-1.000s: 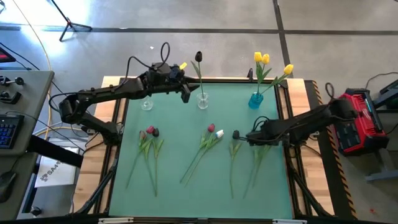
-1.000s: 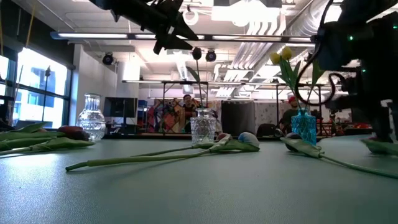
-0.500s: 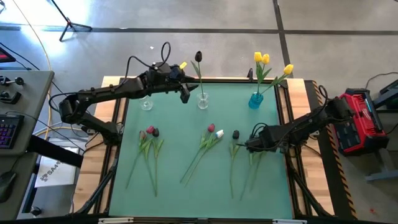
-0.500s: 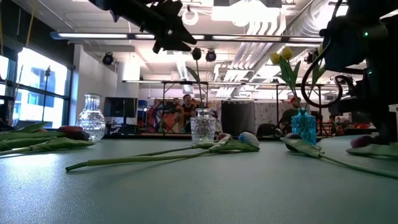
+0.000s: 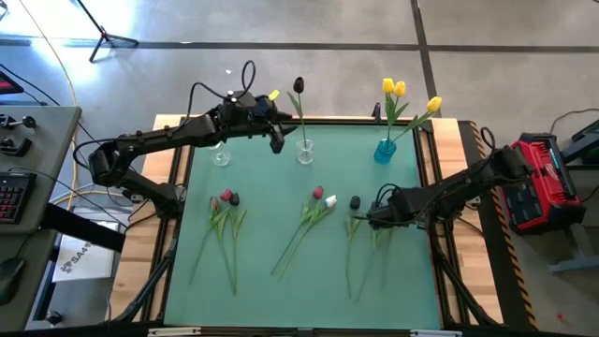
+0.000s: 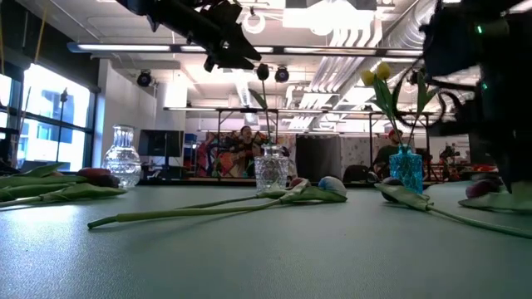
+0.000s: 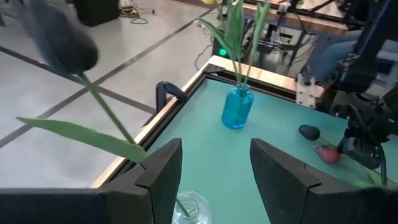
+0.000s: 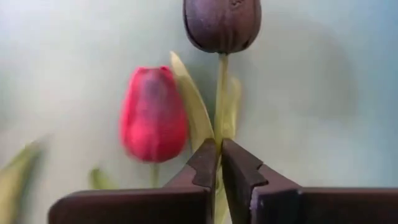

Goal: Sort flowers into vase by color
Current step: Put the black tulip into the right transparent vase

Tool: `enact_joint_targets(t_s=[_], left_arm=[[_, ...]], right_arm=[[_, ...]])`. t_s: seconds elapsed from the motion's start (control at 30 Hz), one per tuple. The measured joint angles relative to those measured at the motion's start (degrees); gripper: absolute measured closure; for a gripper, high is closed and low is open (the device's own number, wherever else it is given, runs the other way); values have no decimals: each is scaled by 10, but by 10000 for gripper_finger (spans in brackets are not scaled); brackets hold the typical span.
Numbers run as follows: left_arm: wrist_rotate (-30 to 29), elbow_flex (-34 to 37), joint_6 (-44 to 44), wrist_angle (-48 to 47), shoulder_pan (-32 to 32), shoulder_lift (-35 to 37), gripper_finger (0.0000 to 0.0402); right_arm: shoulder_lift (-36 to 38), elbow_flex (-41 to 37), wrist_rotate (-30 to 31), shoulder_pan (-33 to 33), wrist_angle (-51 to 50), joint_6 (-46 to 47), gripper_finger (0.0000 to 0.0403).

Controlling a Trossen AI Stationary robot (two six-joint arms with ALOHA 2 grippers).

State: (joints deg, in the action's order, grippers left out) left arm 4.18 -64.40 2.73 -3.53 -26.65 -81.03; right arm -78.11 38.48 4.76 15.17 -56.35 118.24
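Note:
My right gripper (image 8: 219,155) (image 5: 372,218) points down at the table's right side, shut on a black tulip (image 8: 222,23) (image 5: 355,201). A red tulip (image 8: 152,113) lies beside it. My left gripper (image 7: 214,149) (image 5: 278,140) hangs open in the air by the middle clear vase (image 5: 304,150), which holds another black tulip (image 5: 298,86). The blue vase (image 5: 384,150) holds yellow tulips (image 5: 393,89). A clear vase (image 5: 221,154) stands at the far left. More tulips lie flat on the mat in a group of three and a pair. My right gripper pinches the black tulip's stem (image 8: 221,124) between its two fingers, a short way below the head. The fingers come from above, pointing down, one on each side of the stem. The tulip lies flat on the mat.
The green mat (image 5: 271,300) has free room along its near edge. Wooden rails (image 5: 168,234) border the table. A red box (image 5: 543,183) sits off the right side. People sit in the room behind (image 6: 245,137).
My right gripper has gone a short way toward the table's near edge, above the flowers at the right. In the low view a red tulip head beside it has come into sight.

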Motion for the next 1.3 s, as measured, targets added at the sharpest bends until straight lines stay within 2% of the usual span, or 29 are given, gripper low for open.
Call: enact_joint_targets(t_s=[0.1, 0.27, 0.37, 0.5, 0.6, 0.67, 0.8, 0.87, 0.97, 1.07, 1.3], left_arm=[[19, 0, 7, 0, 0, 0, 222], [105, 0, 27, 12, 3, 0, 222], [141, 0, 24, 26, 14, 0, 222], [154, 0, 21, 63, 39, 0, 222], [166, 0, 21, 98, 60, 0, 222], [159, 0, 21, 122, 74, -3, 222], [135, 0, 30, 163, 93, -19, 222], [137, 0, 30, 182, 101, -31, 222], [137, 0, 31, 194, 115, -50, 222], [138, 1, 36, 212, 129, -55, 222], [160, 1, 42, 263, 148, -55, 222]], right_arm=[[0, 56, 52, 0, -26, -18, 400], [0, 173, 226, 0, -77, -91, 401], [1, 239, 355, -2, -77, -182, 401], [1, 310, 500, -2, -52, -337, 401], [1, 349, 583, -3, -18, -468, 401], [1, 367, 611, -9, 22, -559, 401], [1, 393, 592, -28, 138, -750, 401], [1, 399, 551, -41, 215, -838, 401], [1, 412, 457, -60, 304, -936, 401], [1, 428, 390, -77, 332, -975, 402], [1, 435, 325, -100, 345, -1014, 402]])
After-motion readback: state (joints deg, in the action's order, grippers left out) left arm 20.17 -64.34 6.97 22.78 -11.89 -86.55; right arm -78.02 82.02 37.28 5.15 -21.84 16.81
